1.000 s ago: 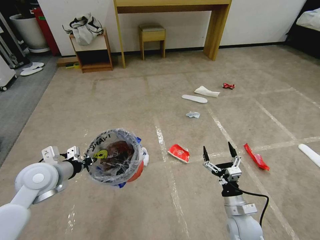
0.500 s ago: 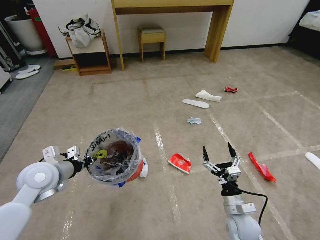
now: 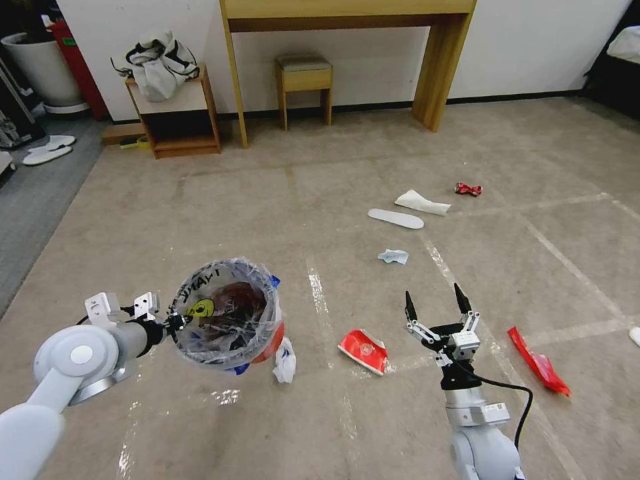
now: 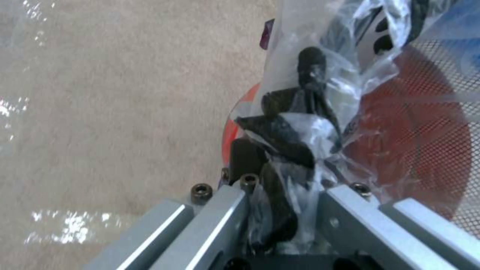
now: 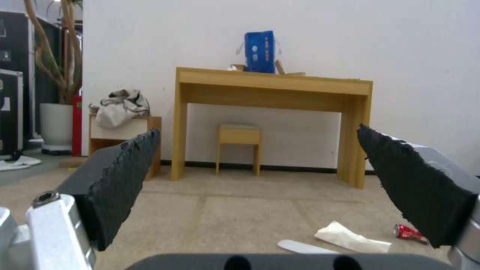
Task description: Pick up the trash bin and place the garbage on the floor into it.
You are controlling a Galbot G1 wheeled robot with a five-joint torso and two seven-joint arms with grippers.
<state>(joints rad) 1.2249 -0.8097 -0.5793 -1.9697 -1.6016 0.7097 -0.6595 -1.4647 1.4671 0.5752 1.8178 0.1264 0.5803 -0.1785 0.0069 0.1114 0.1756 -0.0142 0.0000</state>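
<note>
My left gripper (image 3: 175, 323) holds the red trash bin (image 3: 227, 313) off the floor (image 3: 200, 220) by its rim; its black fingers (image 4: 280, 112) are shut on the rim and the clear printed bag over the bin (image 4: 415, 123). The right gripper (image 3: 433, 300) hangs open and holds nothing, just right of a red-and-white carton (image 3: 363, 350). A white wad (image 3: 285, 360) lies beside the bin. A red wrapper (image 3: 539, 363) lies at the right. Farther off are a white-blue wrapper (image 3: 393, 256), a flat slipper (image 3: 395, 218), a tissue (image 3: 421, 202) and a red can (image 3: 468, 189).
A wooden desk (image 3: 347, 13) stands against the far wall with a stool (image 3: 305, 73) under it. Left of it is a low cabinet (image 3: 175, 120) with a bag on top. A white planter (image 3: 40, 67) and grey carpet (image 3: 33, 200) lie at far left.
The whole head view has shifted as the camera moved: the litter and tape lines now sit lower and nearer. The white wad has come into full sight beside the bin. Both arms keep their poses.
</note>
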